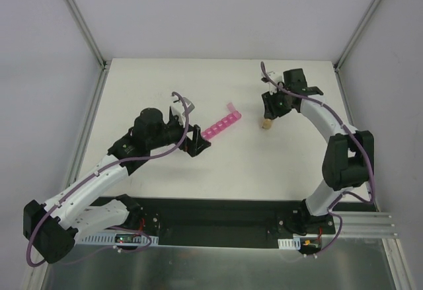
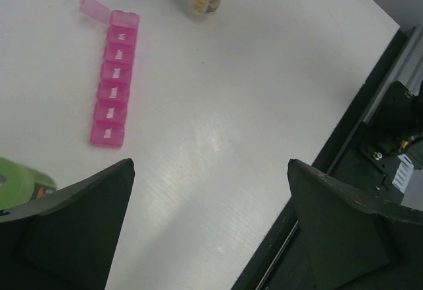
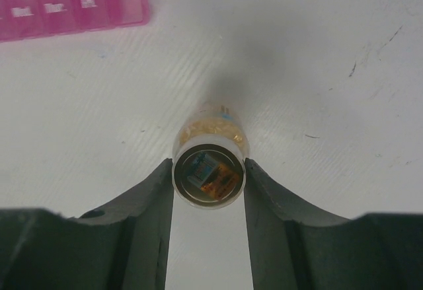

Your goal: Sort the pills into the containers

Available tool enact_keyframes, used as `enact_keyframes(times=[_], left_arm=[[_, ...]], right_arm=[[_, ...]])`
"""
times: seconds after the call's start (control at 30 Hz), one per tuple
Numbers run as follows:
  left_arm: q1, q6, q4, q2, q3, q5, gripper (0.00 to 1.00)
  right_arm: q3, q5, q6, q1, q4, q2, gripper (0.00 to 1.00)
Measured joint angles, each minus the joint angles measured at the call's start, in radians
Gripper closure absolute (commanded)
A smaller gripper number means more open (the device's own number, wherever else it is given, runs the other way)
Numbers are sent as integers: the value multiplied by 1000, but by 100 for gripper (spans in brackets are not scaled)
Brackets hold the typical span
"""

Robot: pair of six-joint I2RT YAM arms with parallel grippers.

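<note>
The pink pill organizer [image 1: 220, 127] lies mid-table, with its far end lid [image 1: 231, 108] flipped open and the other lids shut. It also shows in the left wrist view [image 2: 114, 82] and the right wrist view [image 3: 73, 4]. The small clear bottle [image 3: 209, 146] holds amber pills [image 3: 211, 129] and is upright to the right of the organizer [image 1: 266, 124]. My right gripper [image 3: 209, 171] is shut on the bottle's top, one finger on each side. I cannot tell whether the bottle rests on the table. My left gripper [image 2: 211, 171] is open and empty, near the organizer's near end [image 1: 197, 139].
A green bottle [image 2: 20, 181] lies at the left edge of the left wrist view, beside my left finger. The table's black front rail [image 2: 370, 105] runs along the right of that view. Frame posts stand at the table's far corners [image 1: 102, 62].
</note>
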Motion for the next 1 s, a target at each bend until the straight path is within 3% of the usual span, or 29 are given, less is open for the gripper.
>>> enact_keyframes(times=[0.3, 0.53, 1.0], left_arm=[[-276, 256, 323, 10, -123, 5, 1], [-315, 394, 593, 121, -145, -23, 1], [-452, 398, 657, 276, -18, 16, 2]], right_arm=[[2, -338, -68, 9, -245, -372, 83], [2, -567, -163, 54, -489, -584, 83], [1, -625, -167, 131, -552, -654, 85]])
